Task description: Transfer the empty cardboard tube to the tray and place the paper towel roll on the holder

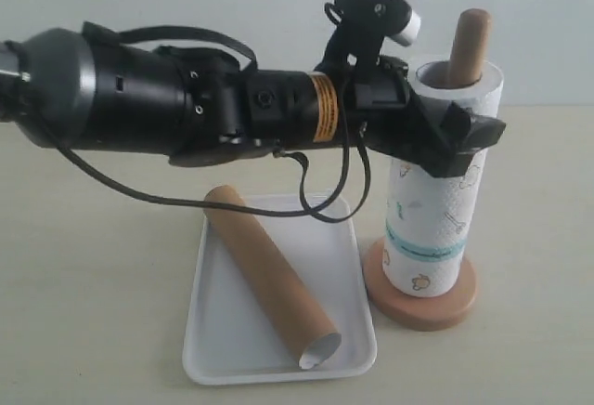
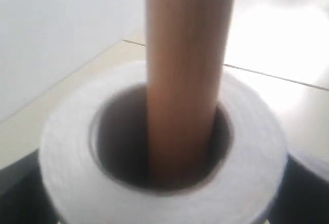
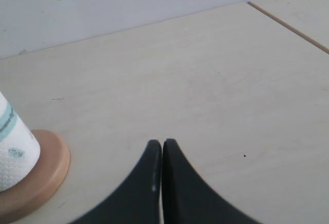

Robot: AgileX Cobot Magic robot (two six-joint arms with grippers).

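Observation:
The paper towel roll (image 1: 432, 228) stands upright on the holder (image 1: 422, 307), resting on the disc base, with the pole top (image 1: 469, 43) poking out of its core. My left gripper (image 1: 464, 128) reaches across and straddles the roll's upper part, jaws wide and against its sides. In the left wrist view the pole (image 2: 187, 54) runs down through the roll's hollow core (image 2: 77, 183). The empty cardboard tube (image 1: 269, 275) lies diagonally in the white tray (image 1: 218, 331). My right gripper (image 3: 162, 144) is shut on nothing, well above the bare table, off to the right of the holder.
The left arm's black body (image 1: 186, 98) and its cable (image 1: 316, 210) hang over the far end of the tray. Pale tabletop surrounds the tray and holder, and a light wall stands behind.

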